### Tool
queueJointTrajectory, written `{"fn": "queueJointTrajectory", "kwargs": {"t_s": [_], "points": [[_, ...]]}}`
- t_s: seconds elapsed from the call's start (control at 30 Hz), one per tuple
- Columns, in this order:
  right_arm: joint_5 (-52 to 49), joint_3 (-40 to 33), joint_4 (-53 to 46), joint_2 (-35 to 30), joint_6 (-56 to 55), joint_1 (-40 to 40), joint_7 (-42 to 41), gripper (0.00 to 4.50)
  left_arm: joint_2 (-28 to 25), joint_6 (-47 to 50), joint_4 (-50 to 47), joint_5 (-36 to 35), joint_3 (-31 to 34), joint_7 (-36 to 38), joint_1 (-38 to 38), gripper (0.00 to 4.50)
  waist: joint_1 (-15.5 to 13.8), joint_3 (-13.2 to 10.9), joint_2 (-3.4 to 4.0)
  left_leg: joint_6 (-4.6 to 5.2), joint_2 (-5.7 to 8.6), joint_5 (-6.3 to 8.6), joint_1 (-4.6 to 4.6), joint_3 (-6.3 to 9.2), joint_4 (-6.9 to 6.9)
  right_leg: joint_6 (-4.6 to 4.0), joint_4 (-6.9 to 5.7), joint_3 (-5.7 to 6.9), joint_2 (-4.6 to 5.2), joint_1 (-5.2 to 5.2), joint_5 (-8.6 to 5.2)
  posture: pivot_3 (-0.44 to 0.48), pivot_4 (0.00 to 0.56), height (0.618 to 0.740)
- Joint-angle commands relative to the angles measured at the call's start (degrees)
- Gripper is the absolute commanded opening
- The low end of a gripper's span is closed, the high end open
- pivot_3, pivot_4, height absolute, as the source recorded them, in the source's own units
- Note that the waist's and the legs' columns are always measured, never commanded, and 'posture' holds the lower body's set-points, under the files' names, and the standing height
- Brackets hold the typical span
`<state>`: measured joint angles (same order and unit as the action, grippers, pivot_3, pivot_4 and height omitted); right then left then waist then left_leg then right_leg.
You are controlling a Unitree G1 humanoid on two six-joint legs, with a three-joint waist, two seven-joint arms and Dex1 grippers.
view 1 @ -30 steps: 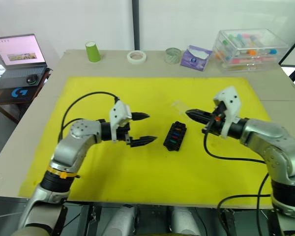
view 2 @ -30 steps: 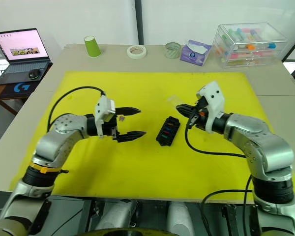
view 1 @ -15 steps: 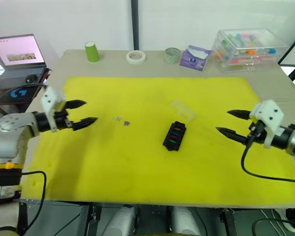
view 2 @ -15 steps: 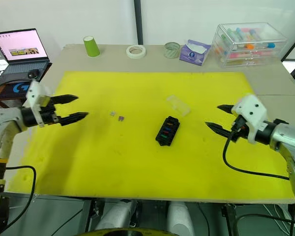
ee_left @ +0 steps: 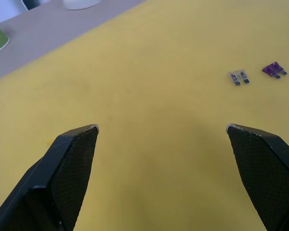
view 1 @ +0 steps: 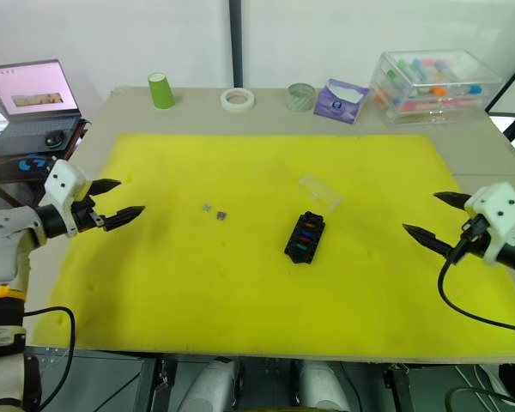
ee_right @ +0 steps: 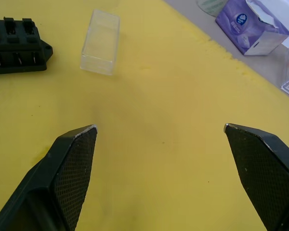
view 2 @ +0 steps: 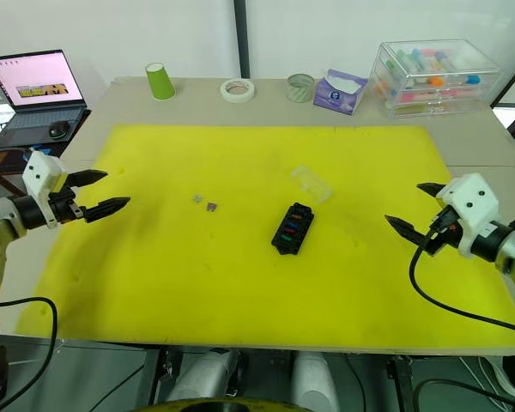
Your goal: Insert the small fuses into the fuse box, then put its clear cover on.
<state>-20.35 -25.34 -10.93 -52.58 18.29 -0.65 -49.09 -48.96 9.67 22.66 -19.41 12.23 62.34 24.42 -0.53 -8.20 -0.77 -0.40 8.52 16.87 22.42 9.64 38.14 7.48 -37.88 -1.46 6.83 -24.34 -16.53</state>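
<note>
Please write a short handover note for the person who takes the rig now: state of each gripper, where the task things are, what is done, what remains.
Left gripper: open, empty, over the mat's left edge.
Right gripper: open, empty, over the mat's right side.
Fuse box: mid-mat, with several coloured fuses already seated in its slots.
Two loose fuses, one grey, one purple, lie on the mat left of the box.
Clear cover: on the mat just behind the box, not fitted.
Left to do: insert the two loose fuses, then fit the cover.

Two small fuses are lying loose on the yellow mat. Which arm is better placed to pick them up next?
Probably the left. The open left gripper is on the same side as the two loose fuses, with bare mat between; the right gripper is beyond the fuse box.
</note>
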Motion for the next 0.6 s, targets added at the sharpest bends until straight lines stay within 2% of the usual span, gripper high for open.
{"fn": "queueJointTrajectory", "kwargs": {"t_s": [0.03,0.17,0.37,0.53,0.6], "points": [[-0.18,-1.48,-0.78,-0.18,-0.93,1.12,0.48,4.47,0.17,2.46,-1.92,-1.21,1.03,-1.22,1.32,4.5,0.04,0.0,0.0,0.0,0.0,0.0,0.0,0.0,0.0,0.0,0.0,0.0,0.0,0.0,0.0,0.0,0.15,0.74],[0.01,-0.66,-1.44,-0.03,-0.57,1.3,0.86,4.47,1.64,7.66,-4.17,-1.49,2.17,-6.66,2.0,4.5,0.01,0.0,0.0,0.0,0.0,0.0,0.0,0.0,0.01,0.0,-0.01,0.0,0.0,0.0,0.0,0.0,0.15,0.74],[-1.51,2.11,-3.51,0.71,1.06,4.78,1.79,4.47,4.24,15.08,-9.0,-2.28,6.39,-19.05,2.0,4.5,0.12,0.0,0.0,0.0,0.0,0.0,0.0,0.0,0.03,0.0,-0.06,-0.01,-0.01,-0.02,0.0,0.0,0.15,0.74],[-6.19,11.04,-9.1,3.89,6.87,17.04,2.29,4.47,3.29,38.95,-10.63,-16.21,12.08,-17.88,3.93,4.5,1.28,0.0,0.01,-0.03,-0.02,-0.02,0.0,0.02,0.03,0.0,-0.15,-0.02,-0.01,-0.07,0.0,0.0,0.15,0.74],[-7.97,13.97,-10.63,5.24,9.0,20.74,1.68,4.47,3.48,45.63,-11.08,-21.42,15.32,-17.45,3.88,4.5,1.41,0.0,0.01,-0.02,-0.02,-0.01,0.01,0.03,0.03,0.0,-0.16,-0.01,-0.01,-0.09,-0.01,0.0,0.15,0.74]]}}
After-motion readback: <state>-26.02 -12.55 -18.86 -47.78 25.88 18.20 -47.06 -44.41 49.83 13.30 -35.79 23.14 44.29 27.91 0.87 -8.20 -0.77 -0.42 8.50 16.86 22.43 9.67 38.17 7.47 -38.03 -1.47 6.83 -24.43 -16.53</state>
